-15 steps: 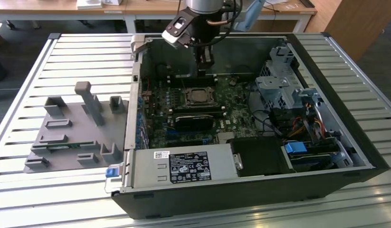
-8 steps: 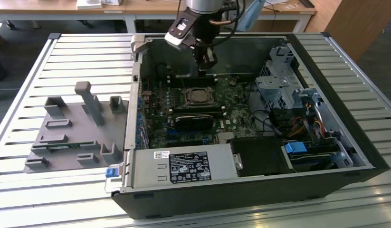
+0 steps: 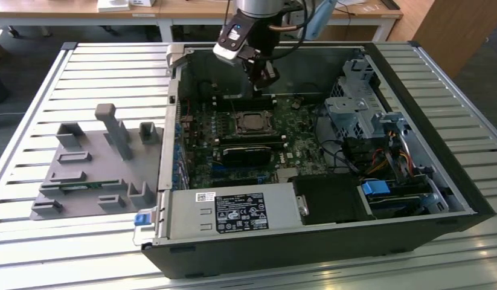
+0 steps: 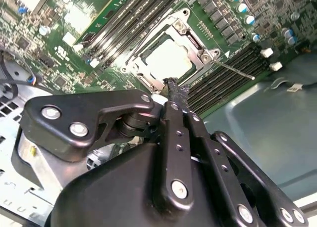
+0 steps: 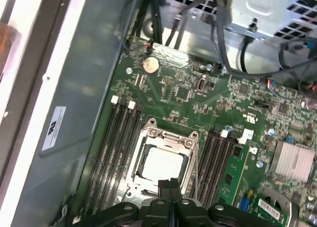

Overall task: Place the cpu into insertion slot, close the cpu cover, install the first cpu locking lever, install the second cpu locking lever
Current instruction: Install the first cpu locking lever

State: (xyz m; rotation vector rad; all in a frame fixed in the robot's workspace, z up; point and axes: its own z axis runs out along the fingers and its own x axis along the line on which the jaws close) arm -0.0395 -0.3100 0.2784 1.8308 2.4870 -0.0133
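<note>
One black tower case (image 3: pixel 313 254) lies open on a slatted metal table (image 3: pixel 38 78), and we begin at its near edge in the exterior view: a silver power supply (image 3: pixel 224 211) sits along the six o'clock side of the case, with a blue latch (image 3: pixel 142 219) at its corner. At nine o'clock from the case, apart from it, a grey fixture tray (image 3: pixel 91 166) rests on the slats. Further in, the green motherboard (image 3: pixel 296 145) carries a long black card (image 3: pixel 248 154), and at twelve o'clock from that card we see the insertion slot (image 3: pixel 239 123) with the cpu (image 3: pixel 253 124) seated in it. In both wrist views the cpu cover (image 5: pixel 167 136) lies flat around the chip, whose pale top shows through the window, and memory slots (image 5: pixel 111 153) run along both sides of the socket. In the second wrist view a thin silvery lever (image 4: pixel 233 68) sticks out from one corner of the frame, over the memory slots. The gripper (image 3: pixel 259 90) hangs at twelve o'clock from the socket, above the board; its jaws are clenched, finger against finger, with nothing between them. In the first wrist view its fingertips (image 5: pixel 165 187) sit by the socket's edge; they do not touch the frame. Beyond, wooden desks (image 3: pixel 200 9) stand at twelve o'clock.
</note>
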